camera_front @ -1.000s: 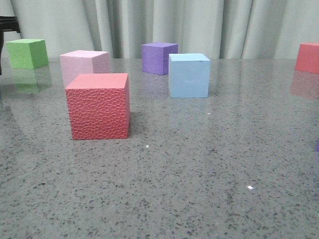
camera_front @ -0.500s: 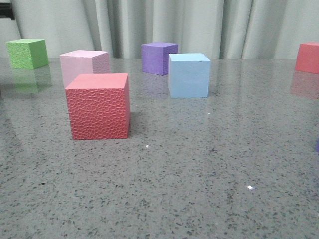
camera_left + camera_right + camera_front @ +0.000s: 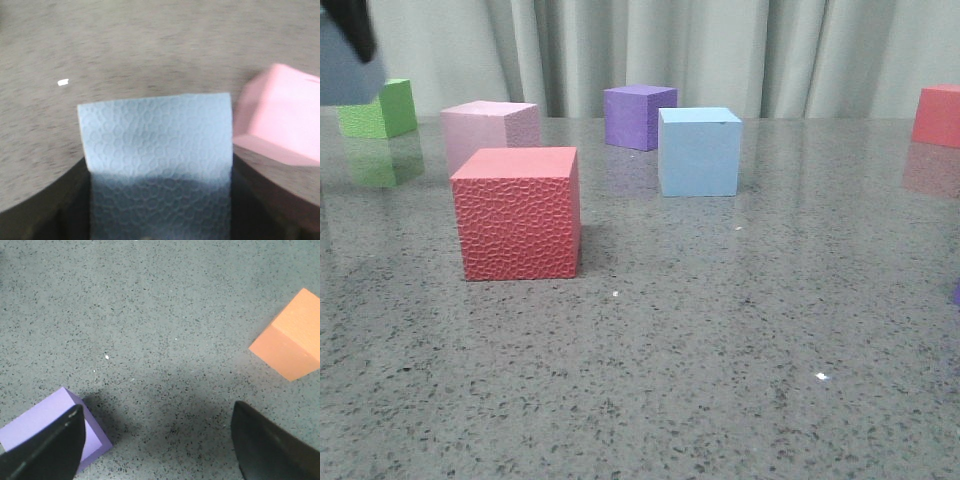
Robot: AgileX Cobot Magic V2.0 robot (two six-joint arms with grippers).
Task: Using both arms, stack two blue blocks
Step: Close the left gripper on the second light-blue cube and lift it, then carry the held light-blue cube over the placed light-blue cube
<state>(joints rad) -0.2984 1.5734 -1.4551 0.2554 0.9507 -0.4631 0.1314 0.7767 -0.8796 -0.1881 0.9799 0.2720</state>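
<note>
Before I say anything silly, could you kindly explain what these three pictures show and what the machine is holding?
It is a robot with two arms, each ending in a two-fingered gripper. One picture looks forward over a speckled grey table; the other two come from cameras on the wrists.

In the front view, cubes stand apart on the table: red, pink, green, purple, a blue block, and another red one at the far right.

The left wrist view shows the left gripper shut on a second blue block, lifted above the table; that block peeks in at the front view's top left corner.

The right wrist view shows the right gripper open and empty above the table, with a lilac cube and an orange cube below.
</note>
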